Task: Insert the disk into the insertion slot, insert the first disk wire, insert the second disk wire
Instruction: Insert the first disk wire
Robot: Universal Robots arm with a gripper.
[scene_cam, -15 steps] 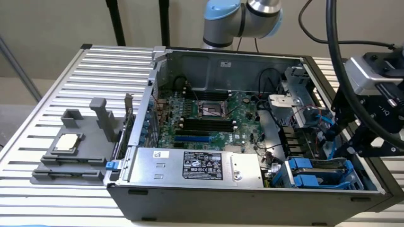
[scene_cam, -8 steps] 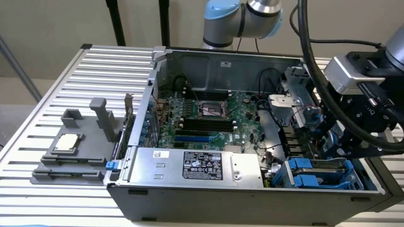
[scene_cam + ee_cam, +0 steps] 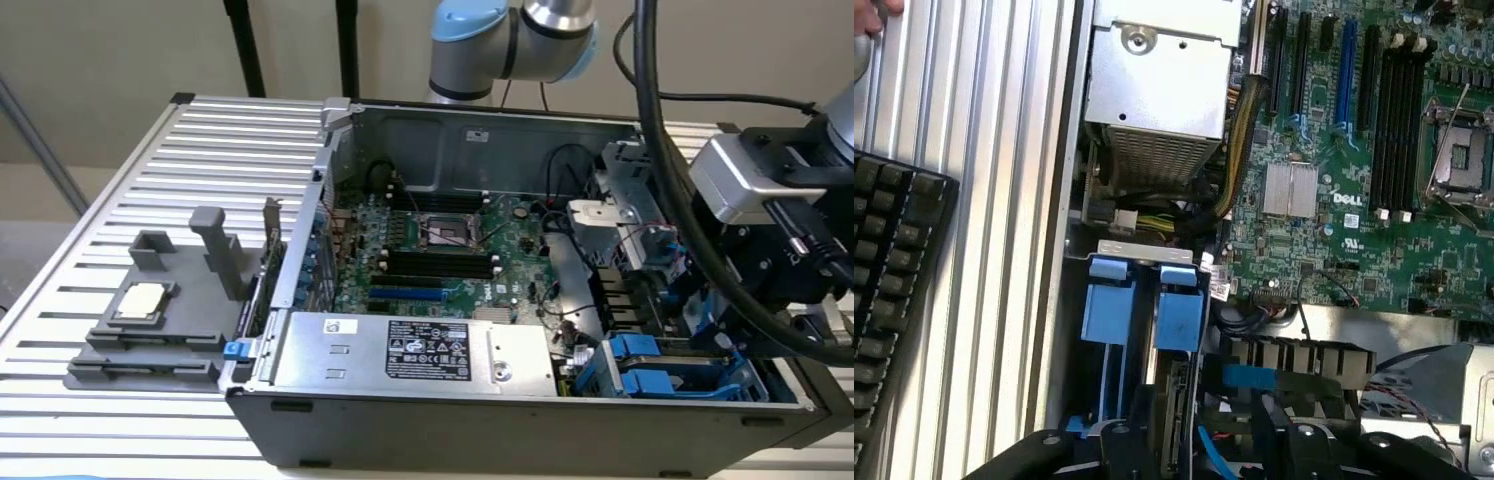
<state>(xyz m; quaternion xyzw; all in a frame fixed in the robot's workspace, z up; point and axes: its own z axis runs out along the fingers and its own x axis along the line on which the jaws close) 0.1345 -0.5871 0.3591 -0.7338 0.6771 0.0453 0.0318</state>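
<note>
The insertion slot [image 3: 667,375] is the grey cage with bright blue clips in the open computer case's corner, at the exterior view's lower right. In the wrist view its two blue clips [image 3: 1144,310] stand side by side. The disk [image 3: 1176,405] shows edge-on behind them, set down into the cage with its blue carrier. My gripper [image 3: 1204,445] hangs just above the cage, its black fingers [image 3: 1124,445] spread apart to either side of the disk's edge and holding nothing. The arm's wrist [image 3: 787,260] leans over the case's right wall. I cannot pick out the disk wires among the cables.
A silver power-supply box [image 3: 414,350] sits beside the cage. The green motherboard [image 3: 441,250] fills the case floor. A yellow-black cable bundle [image 3: 1239,150] runs near the cage. A grey fixture [image 3: 147,320] stands on the slatted table. A keyboard [image 3: 894,300] and a hand [image 3: 874,10] lie beyond the case.
</note>
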